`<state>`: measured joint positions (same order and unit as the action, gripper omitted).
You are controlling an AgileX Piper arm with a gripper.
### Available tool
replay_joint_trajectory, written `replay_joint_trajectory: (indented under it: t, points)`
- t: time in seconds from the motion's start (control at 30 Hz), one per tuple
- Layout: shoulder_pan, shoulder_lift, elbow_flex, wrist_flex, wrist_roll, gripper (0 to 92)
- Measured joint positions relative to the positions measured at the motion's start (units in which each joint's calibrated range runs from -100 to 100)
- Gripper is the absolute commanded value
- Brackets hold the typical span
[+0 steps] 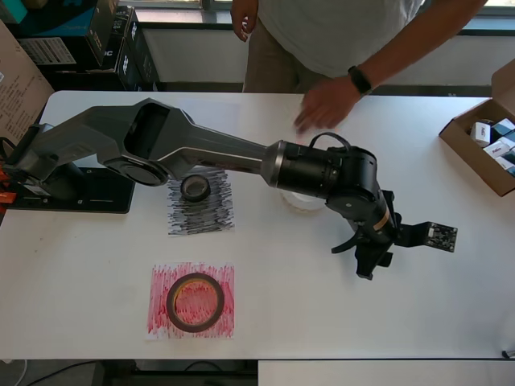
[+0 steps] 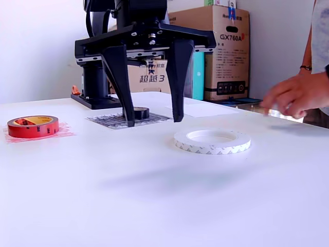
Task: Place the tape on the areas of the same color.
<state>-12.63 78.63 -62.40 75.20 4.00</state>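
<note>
The flat white ring of tape [image 2: 212, 141] lies on the bare white tabletop [image 2: 154, 206], not on its plain white paper sheet [image 2: 205, 109], which sits farther back. The small black tape roll [image 1: 195, 187] rests on the black-scribbled patch [image 1: 201, 209] and the dark-red roll with yellowish core [image 1: 195, 301] on the red-scribbled patch [image 1: 191, 300], so probably only white remains. The black gripper [image 2: 151, 121] hangs above the table, jaws wide apart and empty, to the exterior view's left of the white roll. Overhead, the arm mostly hides that roll; a person's hand [image 1: 326, 103] reaches in at the far edge.
</note>
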Motion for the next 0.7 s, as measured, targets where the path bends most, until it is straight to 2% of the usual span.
replay_joint_trajectory:
  t: [0.43,0.7]
  points:
    - [3.8,-1.4,1.2,6.9,0.0,54.1]
    - [4.7,-3.4,5.2,6.8,-2.5,54.1]
